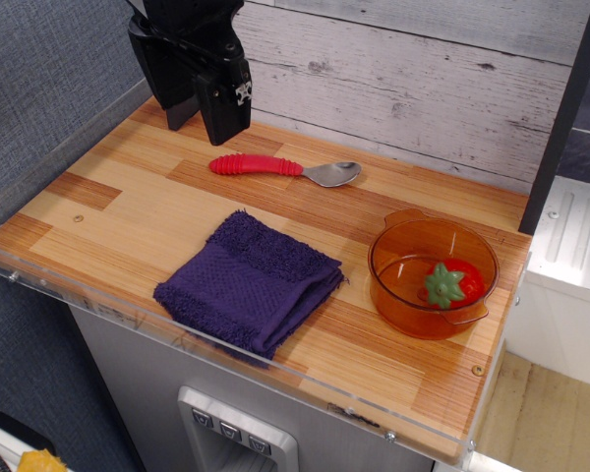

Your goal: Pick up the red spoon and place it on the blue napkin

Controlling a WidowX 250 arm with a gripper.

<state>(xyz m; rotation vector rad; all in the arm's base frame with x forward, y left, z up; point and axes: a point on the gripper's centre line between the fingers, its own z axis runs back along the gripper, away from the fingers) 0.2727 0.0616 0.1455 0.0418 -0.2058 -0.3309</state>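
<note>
Your red spoon [283,168] lies flat near the bench's back edge; blue napkin [249,282] sits toward the front edge — gripper [208,118] hangs over the back-left corner, jaw state unreadable.

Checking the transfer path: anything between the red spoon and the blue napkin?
Nothing. In the observation.image view, only bare wooden tabletop separates the red spoon from the blue napkin. The orange bowl sits off to the side.
</note>
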